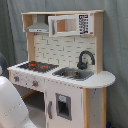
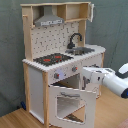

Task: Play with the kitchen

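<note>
Centrally in both exterior views stood the kitchen [image 1: 65,75] [image 2: 60,60], a tall white and light-wood toy with a tile-patterned back. A grey range hood [image 1: 39,26] [image 2: 49,20] sat up near eleven o'clock. Below it lay the black-and-red hob [image 1: 36,65] [image 2: 52,59]. Beside the hob, a black faucet [image 1: 85,59] [image 2: 75,39] curved over the sink [image 1: 74,74] [image 2: 82,50]. In the second exterior view, the windowed oven door [image 2: 70,104] hung folded open toward six o'clock, with knobs [image 2: 65,74] on the panel above it. The white robot arm [image 2: 107,80] reached in from three o'clock, its end near the open oven; I could not tell how its fingers were set. In the first exterior view, part of the white arm [image 1: 12,107] filled the seven o'clock corner.
</note>
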`<action>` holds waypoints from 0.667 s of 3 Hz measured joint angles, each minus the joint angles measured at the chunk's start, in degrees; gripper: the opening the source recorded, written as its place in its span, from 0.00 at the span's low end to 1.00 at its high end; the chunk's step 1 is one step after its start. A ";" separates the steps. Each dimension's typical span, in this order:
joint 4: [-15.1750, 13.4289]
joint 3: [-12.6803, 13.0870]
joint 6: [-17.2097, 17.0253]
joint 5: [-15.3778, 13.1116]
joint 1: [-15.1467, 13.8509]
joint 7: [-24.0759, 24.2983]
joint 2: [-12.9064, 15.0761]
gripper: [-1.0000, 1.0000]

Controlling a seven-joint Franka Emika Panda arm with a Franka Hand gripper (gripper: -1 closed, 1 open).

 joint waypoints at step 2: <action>0.29 2.26 9.93 -4.56 -2.64 6.00 -2.18 1.00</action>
